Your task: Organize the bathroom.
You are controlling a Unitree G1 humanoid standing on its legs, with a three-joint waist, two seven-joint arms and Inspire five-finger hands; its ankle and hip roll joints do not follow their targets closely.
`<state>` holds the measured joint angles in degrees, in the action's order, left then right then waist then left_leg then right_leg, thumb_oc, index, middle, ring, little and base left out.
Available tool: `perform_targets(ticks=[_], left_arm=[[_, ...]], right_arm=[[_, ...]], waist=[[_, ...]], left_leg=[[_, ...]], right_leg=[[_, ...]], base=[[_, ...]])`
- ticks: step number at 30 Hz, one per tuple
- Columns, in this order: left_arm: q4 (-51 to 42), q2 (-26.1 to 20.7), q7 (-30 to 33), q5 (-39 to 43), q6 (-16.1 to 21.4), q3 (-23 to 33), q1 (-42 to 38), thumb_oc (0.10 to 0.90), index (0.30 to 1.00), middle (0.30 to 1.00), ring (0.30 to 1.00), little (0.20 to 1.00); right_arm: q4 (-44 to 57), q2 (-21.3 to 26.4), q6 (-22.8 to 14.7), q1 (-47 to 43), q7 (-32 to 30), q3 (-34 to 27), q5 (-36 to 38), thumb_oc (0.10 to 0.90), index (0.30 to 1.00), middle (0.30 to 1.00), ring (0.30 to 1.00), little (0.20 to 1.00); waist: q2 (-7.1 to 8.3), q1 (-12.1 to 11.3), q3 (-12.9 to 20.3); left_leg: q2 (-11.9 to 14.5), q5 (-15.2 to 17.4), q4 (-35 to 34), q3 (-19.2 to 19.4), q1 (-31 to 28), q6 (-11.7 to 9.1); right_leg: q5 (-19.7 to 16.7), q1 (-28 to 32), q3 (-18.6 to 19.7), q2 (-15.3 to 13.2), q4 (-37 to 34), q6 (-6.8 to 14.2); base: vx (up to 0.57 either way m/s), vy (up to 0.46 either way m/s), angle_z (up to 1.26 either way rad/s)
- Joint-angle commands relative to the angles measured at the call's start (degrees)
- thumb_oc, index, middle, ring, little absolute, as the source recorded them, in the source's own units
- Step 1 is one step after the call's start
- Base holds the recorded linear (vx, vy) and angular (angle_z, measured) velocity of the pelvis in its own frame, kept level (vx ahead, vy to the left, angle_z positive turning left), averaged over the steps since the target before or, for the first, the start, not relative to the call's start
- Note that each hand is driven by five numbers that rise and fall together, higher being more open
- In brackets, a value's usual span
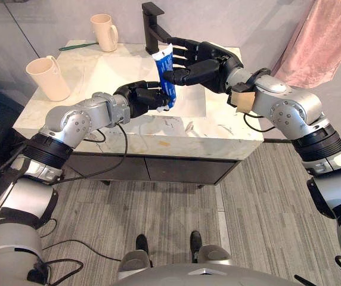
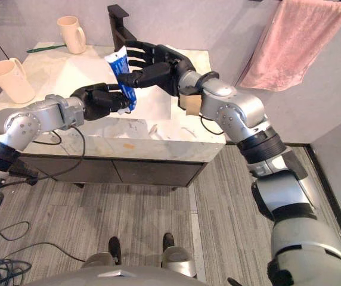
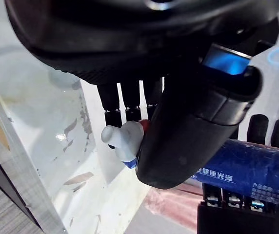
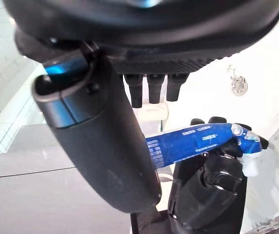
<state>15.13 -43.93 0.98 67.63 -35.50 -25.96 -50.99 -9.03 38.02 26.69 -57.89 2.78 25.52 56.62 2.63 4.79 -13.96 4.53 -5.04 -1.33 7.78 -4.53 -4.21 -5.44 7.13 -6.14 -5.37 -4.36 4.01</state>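
A blue and white toothpaste tube (image 1: pixel 166 71) stands nearly upright in the air over the white sink basin (image 1: pixel 120 71), just in front of the black faucet (image 1: pixel 152 24). My left hand (image 1: pixel 142 96) is curled round the tube's lower end, where the white cap (image 3: pixel 122 139) sticks out past its fingers. From the right, my right hand (image 1: pixel 199 64) reaches in and is open at the tube's upper part, thumb in front and fingers behind. The right wrist view has the tube (image 4: pixel 188 144) running between the two hands.
A cream cup (image 1: pixel 48 77) stands on the marble counter (image 1: pixel 158 134) at the left, and a second one (image 1: pixel 104 31) at the back beside a green toothbrush (image 1: pixel 78 44). A pink towel (image 2: pixel 295 42) hangs on the wall at the right.
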Motion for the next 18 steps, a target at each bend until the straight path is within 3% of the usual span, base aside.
perform_targets(ticks=[1,7,8,9,12,13,18], left_arm=[[-2.5,0.3,-0.9,4.0,4.8,7.3,-1.8,0.400,0.300,0.300,0.300,0.300],[-2.0,-0.3,-1.3,4.3,4.2,8.0,-2.2,0.400,0.300,0.300,0.300,0.300],[-1.9,-0.3,-1.3,4.3,4.2,8.0,-2.2,0.400,0.300,0.300,0.300,0.300],[-1.8,-0.3,-1.3,4.3,4.2,8.1,-2.2,0.400,0.300,0.300,0.300,0.300],[-1.5,-0.5,-1.3,4.7,4.0,8.3,-2.3,0.400,0.300,0.300,0.300,0.300],[-1.4,-0.6,-1.4,4.8,4.1,8.3,-2.2,0.400,0.300,0.300,0.300,0.300],[-1.4,-0.4,-1.1,5.4,4.1,8.6,-2.1,0.400,0.300,0.300,0.300,0.300]], right_arm=[[2.5,2.6,-7.9,-4.6,-1.1,-0.6,0.8,0.800,0.900,0.900,0.900,0.900],[2.3,2.4,-7.7,-4.2,-1.1,-0.6,0.0,0.800,0.900,0.900,0.900,0.900],[2.3,2.3,-7.8,-4.2,-1.1,-0.6,0.0,0.780,0.869,0.869,0.869,0.869],[2.2,2.2,-7.7,-4.1,-0.9,-0.6,0.2,0.618,0.627,0.627,0.627,0.627],[1.8,2.1,-7.7,-3.8,-0.4,-0.5,0.7,0.510,0.465,0.465,0.465,0.465],[1.9,2.2,-7.6,-3.7,-0.2,-0.6,1.0,0.417,0.326,0.326,0.326,0.326],[2.5,1.4,-7.0,-2.9,-0.2,-0.9,2.9,0.400,0.300,0.300,0.300,0.300]], waist=[[-3.23,-2.0,8.6],[-3.33,-2.2,8.7],[-3.35,-2.2,8.7],[-3.39,-2.2,8.7],[-3.48,-2.3,8.6],[-3.49,-2.2,8.6],[-3.54,-2.3,8.3]], left_leg=[[5.4,5.4,3.5,1.9,-2.2,-0.6],[5.5,5.4,3.4,1.8,-2.4,-0.6],[5.5,5.4,3.4,1.8,-2.4,-0.6],[5.5,5.4,3.4,1.8,-2.4,-0.6],[5.5,5.4,3.5,1.7,-2.6,-0.6],[5.5,5.4,3.6,1.7,-2.5,-0.7],[5.5,5.4,3.8,1.7,-2.5,-0.6]], right_leg=[[6.8,-2.6,2.0,-0.6,3.7,2.8],[6.9,-2.4,1.8,-0.6,3.8,2.8],[6.9,-2.4,1.8,-0.6,3.8,2.8],[6.8,-2.3,1.7,-0.6,3.8,2.8],[6.8,-2.2,1.7,-0.6,3.9,2.8],[6.9,-2.3,1.8,-0.7,3.9,2.8],[6.8,-2.2,1.7,-0.7,4.1,2.8]], base=[[0.00,0.000,0.00],[0.00,0.000,0.00],[0.00,0.000,0.00],[0.00,0.000,0.00],[0.00,0.000,0.00],[0.00,0.000,0.00],[0.00,0.000,0.00]])
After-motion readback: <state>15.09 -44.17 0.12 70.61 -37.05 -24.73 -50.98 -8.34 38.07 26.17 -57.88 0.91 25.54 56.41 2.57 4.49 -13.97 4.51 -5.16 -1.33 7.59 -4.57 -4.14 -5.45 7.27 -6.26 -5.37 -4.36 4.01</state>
